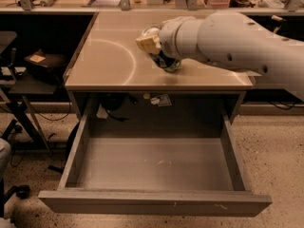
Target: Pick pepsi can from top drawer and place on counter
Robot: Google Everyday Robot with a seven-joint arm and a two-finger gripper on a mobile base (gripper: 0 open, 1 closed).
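Gripper [159, 51] low over counter [107, 61], right of centre, nearer front edge than back edge. Fingers [147, 42] look closed on can [168, 63]. Can tilted, base at or just off counter surface; cannot tell which. Drawer [156, 163] open below front edge, no can in it.

Risks:
- Release while can tilted: it tips, rolls toward front edge, may drop into drawer.
- Fingers pulled away sideways may clip can.

Likely safer: set can upright, then open.

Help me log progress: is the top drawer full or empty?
Nearly empty: the top drawer is pulled out and its grey floor is bare but for a few small things at the back. The gripper is over the counter, by the pepsi can.
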